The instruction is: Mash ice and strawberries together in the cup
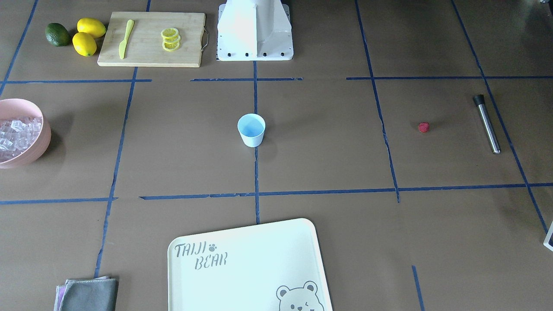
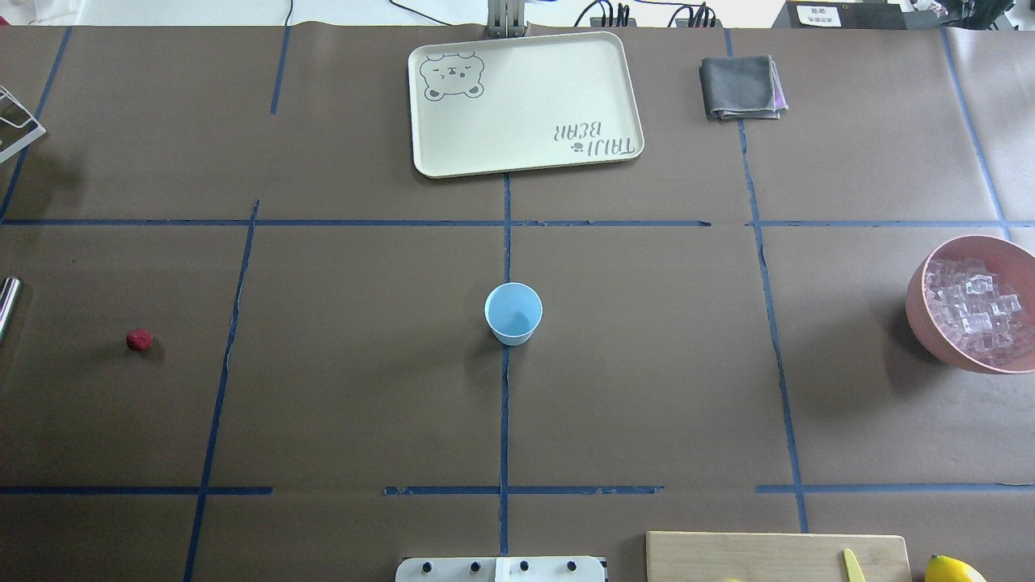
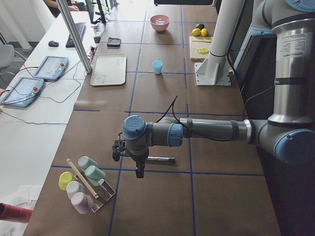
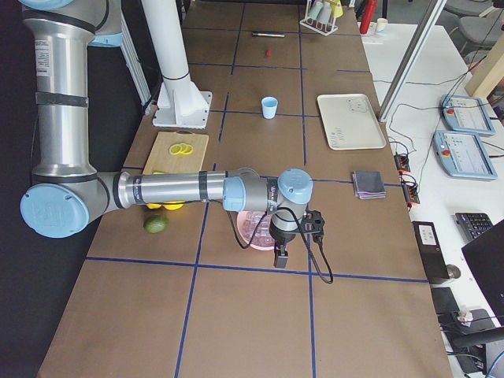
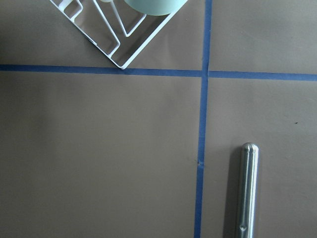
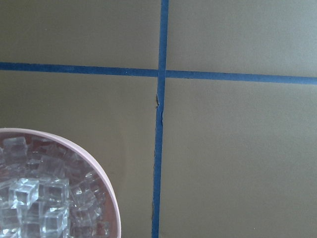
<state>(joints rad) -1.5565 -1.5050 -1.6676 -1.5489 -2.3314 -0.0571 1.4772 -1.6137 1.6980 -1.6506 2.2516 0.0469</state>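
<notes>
Reading the overhead view from its left edge: the steel muddler (image 2: 6, 303) lies there; my left gripper (image 3: 140, 171) hangs over the table near it, and I cannot tell how far its fingers are parted, though they carry nothing. Just to the right, mid-left, the strawberry (image 2: 139, 339) sits alone on the paper; at the centre the cup (image 2: 513, 314) stands upright on the blue tape and looks empty. At the right edge the pink bowl (image 2: 918, 311) is heaped with ice (image 2: 974, 311); my right gripper (image 4: 280, 258) hovers beside it, empty, its opening equally unreadable.

I judge that filling the cup comes first. I should drop straight onto the berry and pinch lightly, since it may roll; take a top cube, which is slippery; and release both low over the cup's mouth so the light cup does not tip.
</notes>
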